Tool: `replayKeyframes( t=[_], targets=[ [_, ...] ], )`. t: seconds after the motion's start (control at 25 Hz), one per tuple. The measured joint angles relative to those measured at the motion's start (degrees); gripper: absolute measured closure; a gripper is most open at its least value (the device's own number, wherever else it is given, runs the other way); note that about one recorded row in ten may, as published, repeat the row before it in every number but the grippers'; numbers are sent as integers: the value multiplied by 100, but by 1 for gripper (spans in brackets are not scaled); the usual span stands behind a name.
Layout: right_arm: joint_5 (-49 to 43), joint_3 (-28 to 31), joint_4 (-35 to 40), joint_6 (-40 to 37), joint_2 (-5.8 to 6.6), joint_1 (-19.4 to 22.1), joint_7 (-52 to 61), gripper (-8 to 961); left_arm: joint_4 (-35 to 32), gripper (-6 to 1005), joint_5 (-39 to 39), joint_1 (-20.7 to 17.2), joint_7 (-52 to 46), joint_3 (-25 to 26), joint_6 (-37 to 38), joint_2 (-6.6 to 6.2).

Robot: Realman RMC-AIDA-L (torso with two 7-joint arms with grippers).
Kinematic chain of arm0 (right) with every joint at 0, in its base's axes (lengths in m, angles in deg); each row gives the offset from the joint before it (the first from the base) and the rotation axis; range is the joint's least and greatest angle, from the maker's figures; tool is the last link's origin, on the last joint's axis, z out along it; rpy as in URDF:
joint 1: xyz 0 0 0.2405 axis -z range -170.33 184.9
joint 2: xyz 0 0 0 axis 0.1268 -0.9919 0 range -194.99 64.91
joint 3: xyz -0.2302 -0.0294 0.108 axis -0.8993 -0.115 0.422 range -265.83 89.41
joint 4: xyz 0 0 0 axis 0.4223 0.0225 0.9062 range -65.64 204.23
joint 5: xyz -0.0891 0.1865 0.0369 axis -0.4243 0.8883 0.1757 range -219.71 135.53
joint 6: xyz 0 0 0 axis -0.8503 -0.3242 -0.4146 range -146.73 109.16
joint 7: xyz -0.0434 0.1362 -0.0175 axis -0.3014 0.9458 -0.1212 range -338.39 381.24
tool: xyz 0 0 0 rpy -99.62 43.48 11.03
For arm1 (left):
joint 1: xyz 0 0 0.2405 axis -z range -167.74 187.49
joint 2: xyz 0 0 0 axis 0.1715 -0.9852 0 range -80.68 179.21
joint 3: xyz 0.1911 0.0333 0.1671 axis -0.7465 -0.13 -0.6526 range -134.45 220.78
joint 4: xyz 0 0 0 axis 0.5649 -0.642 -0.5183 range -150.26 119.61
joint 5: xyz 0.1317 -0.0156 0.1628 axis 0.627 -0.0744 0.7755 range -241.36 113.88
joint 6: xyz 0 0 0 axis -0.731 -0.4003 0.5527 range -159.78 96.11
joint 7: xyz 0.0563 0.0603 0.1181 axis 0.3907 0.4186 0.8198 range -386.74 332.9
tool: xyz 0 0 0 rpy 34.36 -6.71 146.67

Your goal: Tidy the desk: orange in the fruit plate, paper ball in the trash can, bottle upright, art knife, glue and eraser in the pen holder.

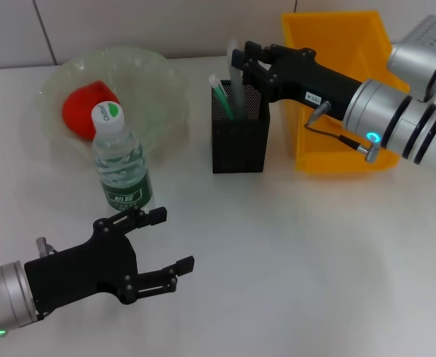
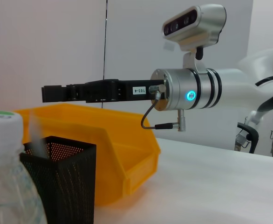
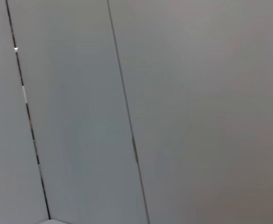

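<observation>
The orange (image 1: 88, 108), reddish, lies in the clear fruit plate (image 1: 158, 74) at the far left. In front of the plate the bottle (image 1: 121, 163) stands upright with its white cap on top, also seen as bottle (image 2: 6, 186). My left gripper (image 1: 172, 239) is open just in front of the bottle, holding nothing. The black mesh pen holder (image 1: 239, 141) has green and white items (image 1: 225, 95) sticking out; I cannot tell which is which. My right gripper (image 1: 244, 61) hovers right over the holder's rim. The paper ball is out of view.
A yellow bin (image 1: 337, 89) stands right of the pen holder, under my right forearm; the same bin (image 2: 122, 154) shows in the left wrist view behind the holder (image 2: 62, 177). A wall runs along the back of the white table (image 1: 315, 260).
</observation>
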Motion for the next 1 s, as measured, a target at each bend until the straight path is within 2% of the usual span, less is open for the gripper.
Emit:
replayKeyframes(
  t=[0.24,0.4,0.52,0.6,0.64,0.72,0.76,0.84,0.92,0.96,1.0],
  targets=[
    [88,21,265,-300,0,339,42,607,0,133,-17,0,-13,5,0,-8],
    [90,20,555,-686,21,618,161,422,-1,133,-24,-1,-20,48,9,-11],
    [69,7,1059,-1248,36,1119,207,340,0,133,-26,-1,-35,124,44,-12],
    [-187,28,1558,-1844,64,1625,258,304,0,133,-25,-1,-42,192,56,-12],
    [-187,28,1558,-1844,64,1625,258,286,-1,133,-17,-1,-43,213,57,-12],
    [-582,186,1845,-2221,75,1958,328,249,0,133,-8,-1,-51,217,56,-13],
    [-1149,511,2037,-2614,84,2232,378,231,6,133,-1,-1,-85,200,43,-12],
    [-1462,688,2086,-2772,86,2315,382,195,14,133,2,-2,-106,181,36,-12],
    [-2237,1107,2135,-3133,87,2433,399,177,40,133,7,-5,-115,164,32,-12],
    [-3026,1519,2129,-3468,88,2477,399,177,70,133,11,-4,-119,161,31,-12],
    [-3026,1519,2129,-3468,88,2477,399,178,70,133,11,-4,-119,161,31,-12]
  ],
)
